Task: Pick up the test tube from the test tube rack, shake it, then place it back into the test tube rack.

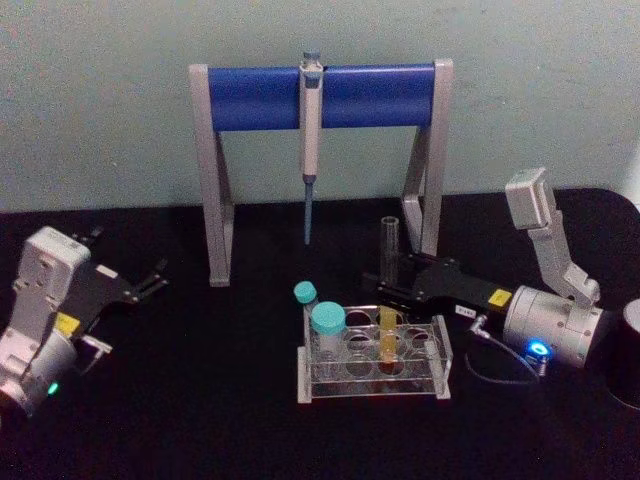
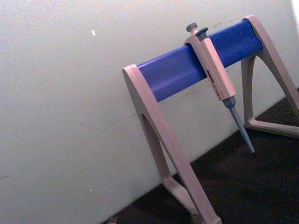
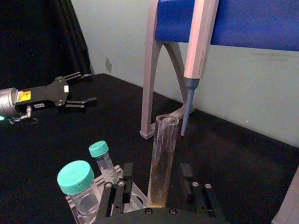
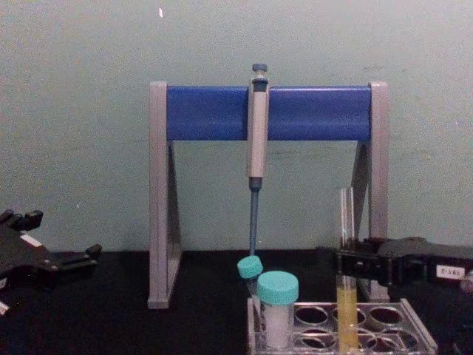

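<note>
Test tube [image 1: 388, 338] upright in a hole of the test tube rack [image 1: 372, 394], with yellow liquid in its lower part. On both sides of the glass, above the rack, fingers of the right gripper [image 1: 388, 284], apart, a small gap each side. Left gripper [image 1: 152, 281] well away at the left, low over the black table [image 1: 200, 410], fingers also apart.

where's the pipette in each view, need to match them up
Head view: pipette hangs upright at top centre.
Left wrist view: pipette at upper right, appearing tilted, tip toward the lower right.
Right wrist view: pipette at top, right of centre.
Chest view: pipette upright at centre.
Shared landmark: the blue bar it hangs on.
</note>
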Available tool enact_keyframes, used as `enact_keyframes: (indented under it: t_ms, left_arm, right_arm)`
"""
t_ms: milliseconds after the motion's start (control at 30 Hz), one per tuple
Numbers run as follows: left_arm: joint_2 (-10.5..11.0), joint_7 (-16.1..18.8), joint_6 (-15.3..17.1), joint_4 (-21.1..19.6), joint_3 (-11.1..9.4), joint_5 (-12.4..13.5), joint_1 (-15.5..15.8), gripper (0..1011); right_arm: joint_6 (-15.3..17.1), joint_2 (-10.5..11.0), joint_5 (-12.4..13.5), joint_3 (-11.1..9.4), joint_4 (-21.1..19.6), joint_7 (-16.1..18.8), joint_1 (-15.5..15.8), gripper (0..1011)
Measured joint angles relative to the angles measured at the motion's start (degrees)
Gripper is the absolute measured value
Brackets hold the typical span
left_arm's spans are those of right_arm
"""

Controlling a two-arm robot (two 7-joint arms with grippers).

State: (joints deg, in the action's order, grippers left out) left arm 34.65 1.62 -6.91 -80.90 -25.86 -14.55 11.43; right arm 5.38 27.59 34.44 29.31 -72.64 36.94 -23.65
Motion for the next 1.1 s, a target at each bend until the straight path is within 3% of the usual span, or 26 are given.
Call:
enact_keyframes:
  t_ms: [300, 367, 500, 1100]
  left_arm:
    - [0.0, 0.0, 0.0, 0.0, 0.0, 0.0, 0.0, 1010]
    - [0.0, 0.0, 0.0, 0.0, 0.0, 0.0, 0.0, 1010]
    - [0.0, 0.0, 0.0, 0.0, 0.0, 0.0, 0.0, 1010]
    - [0.0, 0.0, 0.0, 0.0, 0.0, 0.0, 0.0, 1010]
  right_arm:
    - [0.02, 0.02, 0.03, -0.02, -0.06, 0.0, 0.05, 396]
    - [0.02, 0.02, 0.05, -0.02, -0.07, 0.0, 0.06, 294]
    - [0.02, 0.02, 0.07, -0.02, -0.07, 0.0, 0.06, 229]
    - [-0.56, 0.07, -0.04, 0.03, -0.12, 0.0, 0.12, 229]
